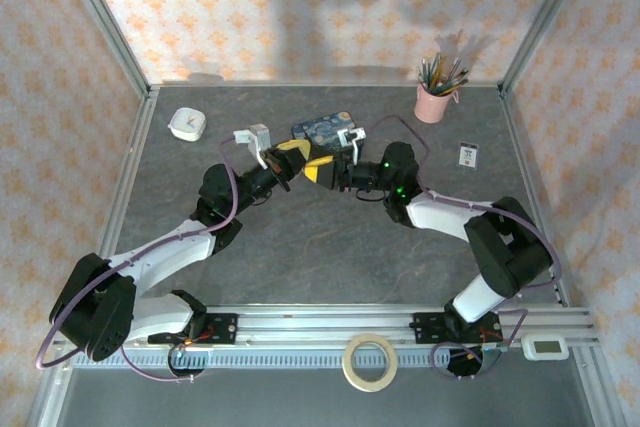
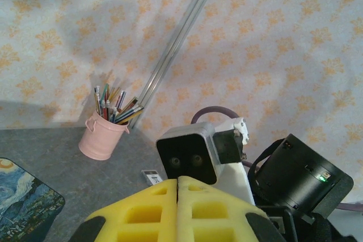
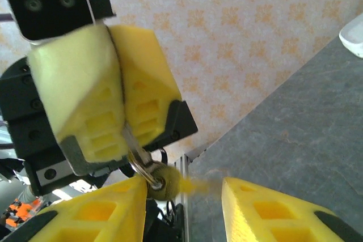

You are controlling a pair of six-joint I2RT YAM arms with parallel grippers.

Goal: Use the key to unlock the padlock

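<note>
**Two grippers meet mid-table: key pinched, lock a blur**

At the near edge I see a roll of tape [image 1: 369, 362] lying by the metal rail [image 1: 300, 325], between the two arm bases. Further in, my arms bend toward each other and meet over the middle of the table [image 1: 330, 247].

The left gripper [image 3: 126, 135] has its yellow fingers pressed together on the key [image 3: 131, 147], whose blade is buried between the pads. A metal ring [image 3: 140, 167] hangs from it. Just below the ring is a small dark lump that I take for the padlock [image 3: 160, 187]. It is blurred and I cannot make out its shackle. It sits at the inner tip of one finger of the right gripper [image 3: 184, 194]; I cannot tell whether they touch. That gripper's fingers stand apart, their bases cut off by the frame.

Beyond lie a blue painted box [image 1: 320, 127], partly covered by the wrist cameras, a small white object [image 1: 187, 124], a card [image 1: 467, 154] and a pink cup of pencils [image 1: 432, 102].

The table is dark grey and stone-like. The walls [image 1: 300, 7] carry pale paper with orange motifs.
</note>
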